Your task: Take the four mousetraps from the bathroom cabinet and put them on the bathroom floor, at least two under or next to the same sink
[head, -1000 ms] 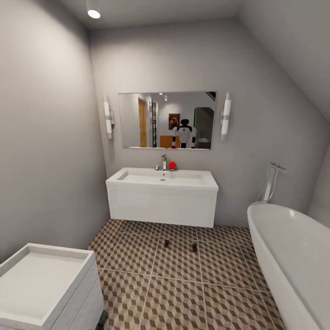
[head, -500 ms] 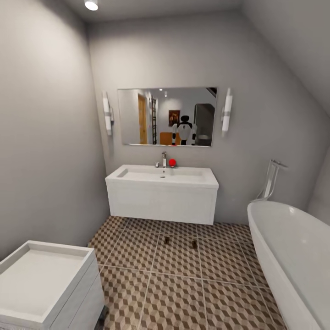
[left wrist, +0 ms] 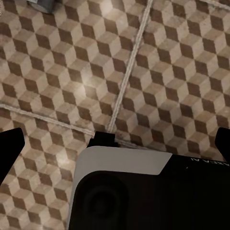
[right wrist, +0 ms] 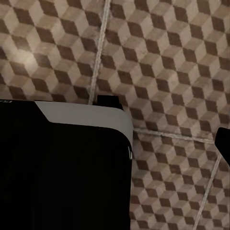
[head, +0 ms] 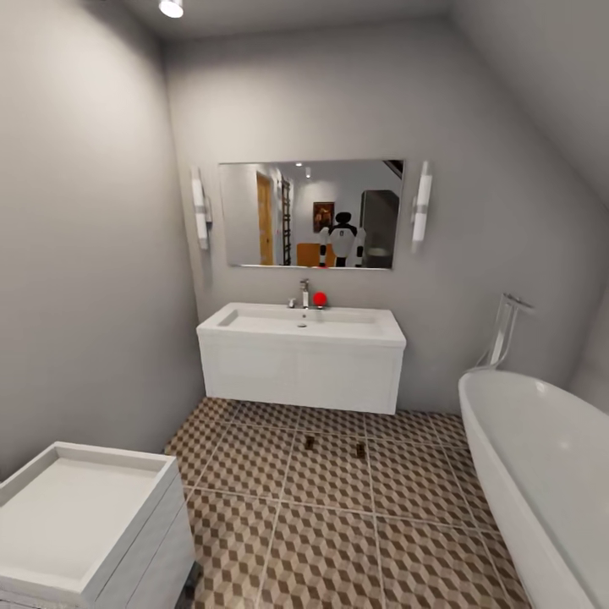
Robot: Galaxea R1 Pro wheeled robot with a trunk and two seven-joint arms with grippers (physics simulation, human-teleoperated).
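bathroom floor (left wrist: 158, 62) tiles beyond the robot's black-and-white body (left wrist: 143, 191).

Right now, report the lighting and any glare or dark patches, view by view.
Head view: a ceiling spotlight brightens the left wall; the mirror reflects the robot and doorway; two mousetraps are too small for detail. Left wrist view: a soft glare on the bathroom floor. Right wrist view: the robot's dark body blocks the near floor.

You're looking at matt printed tile, the brown-beige cube-pattern bathroom floor (head: 321, 524), with pale, slightly rough grout. The wide white rectangular wall-hung sink (head: 301, 355) looks like smooth satin ceramic; its tap (head: 304, 294) is polished chrome. The oval white bathtub (head: 541, 474) is glossy. The grey plaster walls (head: 85, 254) are matt. The rectangular mirror (head: 309, 214) is reflective glass.
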